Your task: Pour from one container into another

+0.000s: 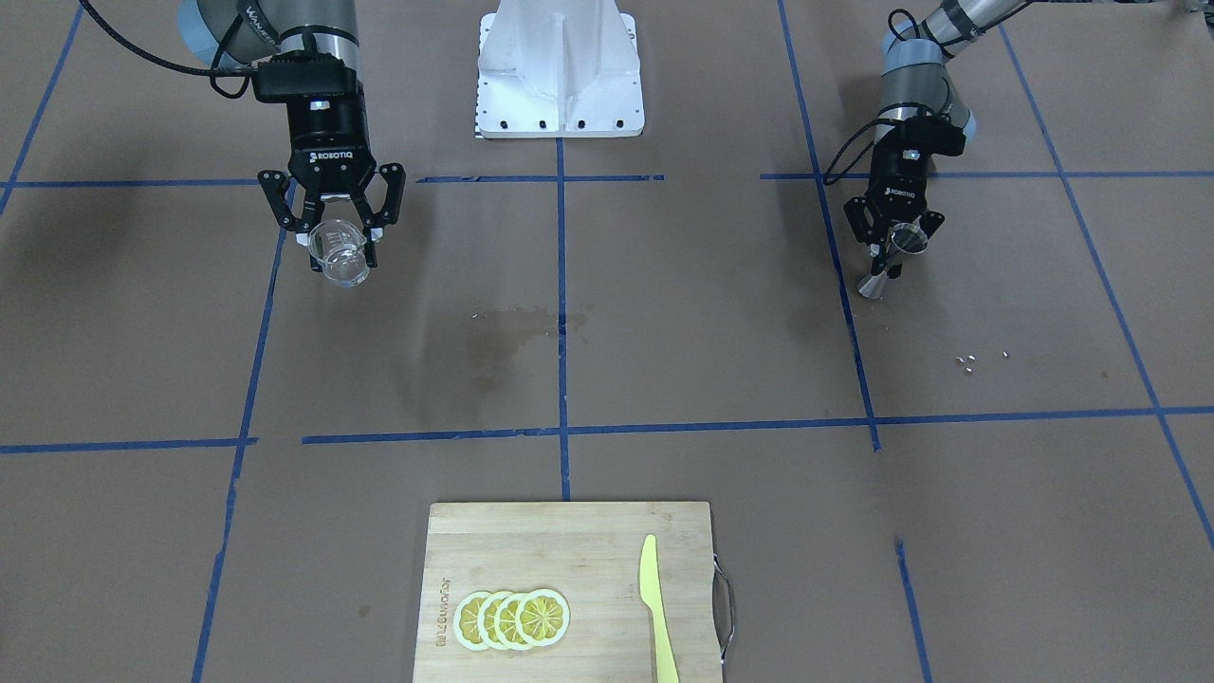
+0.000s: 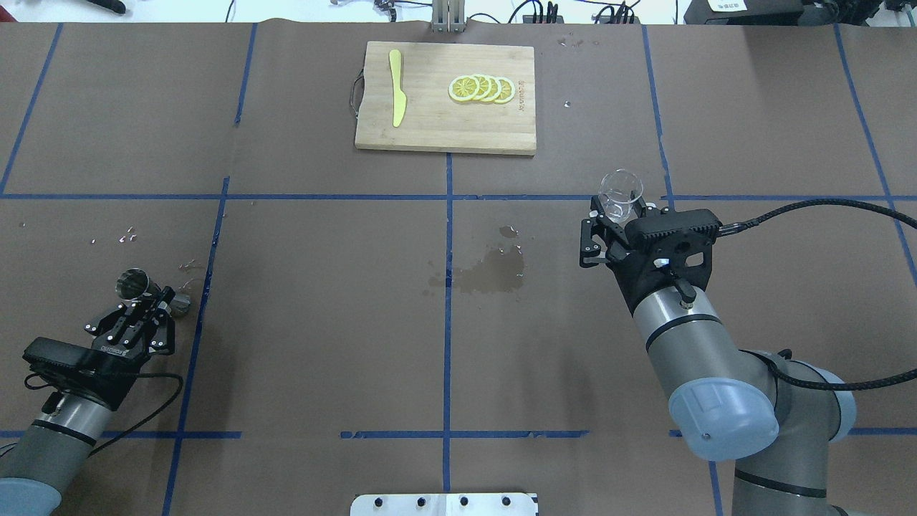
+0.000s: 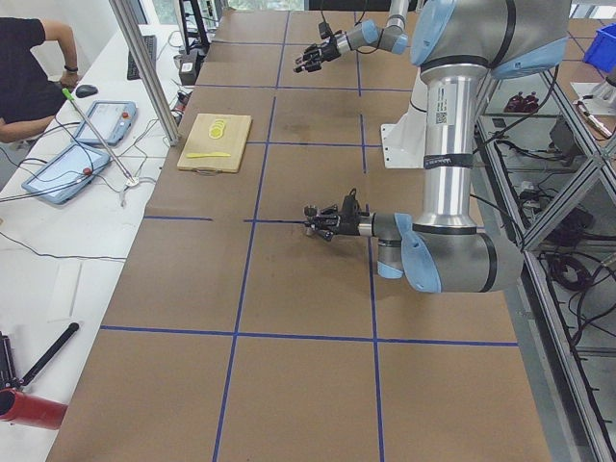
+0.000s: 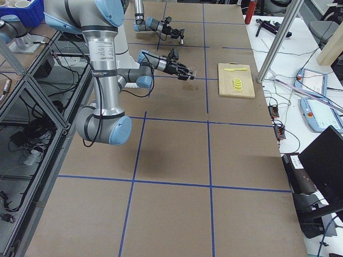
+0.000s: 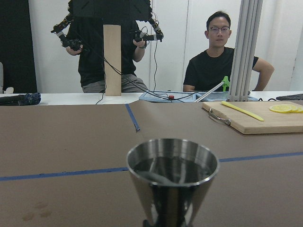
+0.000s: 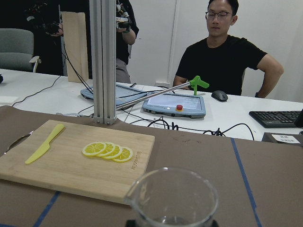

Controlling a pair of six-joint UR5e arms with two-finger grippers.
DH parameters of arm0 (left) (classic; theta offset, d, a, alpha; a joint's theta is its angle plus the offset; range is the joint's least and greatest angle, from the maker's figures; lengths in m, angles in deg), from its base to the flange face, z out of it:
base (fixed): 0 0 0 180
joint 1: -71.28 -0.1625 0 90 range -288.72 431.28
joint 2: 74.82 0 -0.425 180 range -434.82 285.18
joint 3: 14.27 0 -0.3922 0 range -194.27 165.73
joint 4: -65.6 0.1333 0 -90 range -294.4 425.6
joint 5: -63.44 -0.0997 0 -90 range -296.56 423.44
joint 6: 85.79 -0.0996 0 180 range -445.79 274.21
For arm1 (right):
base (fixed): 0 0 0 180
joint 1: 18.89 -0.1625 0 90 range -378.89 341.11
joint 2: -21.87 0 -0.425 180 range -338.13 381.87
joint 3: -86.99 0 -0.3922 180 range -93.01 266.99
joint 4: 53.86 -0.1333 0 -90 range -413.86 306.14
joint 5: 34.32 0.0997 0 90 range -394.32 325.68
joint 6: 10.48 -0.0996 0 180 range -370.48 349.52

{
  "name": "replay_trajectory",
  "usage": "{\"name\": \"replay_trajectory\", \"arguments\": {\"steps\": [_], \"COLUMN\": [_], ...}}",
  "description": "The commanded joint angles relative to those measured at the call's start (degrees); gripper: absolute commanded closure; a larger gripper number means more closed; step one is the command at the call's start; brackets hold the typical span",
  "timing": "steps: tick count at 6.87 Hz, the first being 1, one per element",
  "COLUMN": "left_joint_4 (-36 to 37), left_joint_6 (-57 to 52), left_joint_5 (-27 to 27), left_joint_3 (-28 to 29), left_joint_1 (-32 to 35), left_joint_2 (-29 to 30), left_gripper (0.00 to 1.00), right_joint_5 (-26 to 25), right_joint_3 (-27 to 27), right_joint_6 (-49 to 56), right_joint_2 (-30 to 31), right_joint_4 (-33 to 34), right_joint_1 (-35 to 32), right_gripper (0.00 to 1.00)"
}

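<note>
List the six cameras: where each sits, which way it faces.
Front-facing: across the table, facing the robot; both arms show.
Overhead: behind the robot, looking forward and down; both arms.
Exterior left: table's left end, looking along it; left arm nearest.
Exterior right: table's right end; right arm nearest.
Left wrist: over the jigger toward the operators; no arm.
Right wrist: over the glass cup toward the cutting board.
Both wrist views share the lemon slices.
</note>
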Motion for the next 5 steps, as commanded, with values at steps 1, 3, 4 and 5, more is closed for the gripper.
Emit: {"name": "replay_trajectory", "arguments": {"steps": [1, 3, 4, 5], "left_joint_4": [0.09, 0.18, 0.18, 0.18], "left_joint_6": [0.07, 0.07, 0.07, 0.07], "left_joint_5": [0.13, 0.22, 0.56, 0.57], "left_joint_3": [0.02, 0.02, 0.02, -0.06], "left_joint_1": [-0.53, -1.06, -1.06, -1.06], "left_joint_2": [0.0, 0.0, 0.0, 0.0], "left_gripper": [1.0, 1.0, 1.0, 1.0], "right_joint_5": [0.0, 0.0, 0.0, 0.0], "right_joint_3": [0.07, 0.16, 0.16, 0.24], "right_joint_6": [0.07, 0.07, 0.07, 0.07], "right_joint_2": [-0.11, -0.2, -0.2, -0.2], "right_joint_4": [0.0, 0.0, 0.0, 0.0], "right_joint_1": [0.0, 0.09, 0.09, 0.09], "right_gripper": [1.0, 1.0, 1.0, 1.0]}}
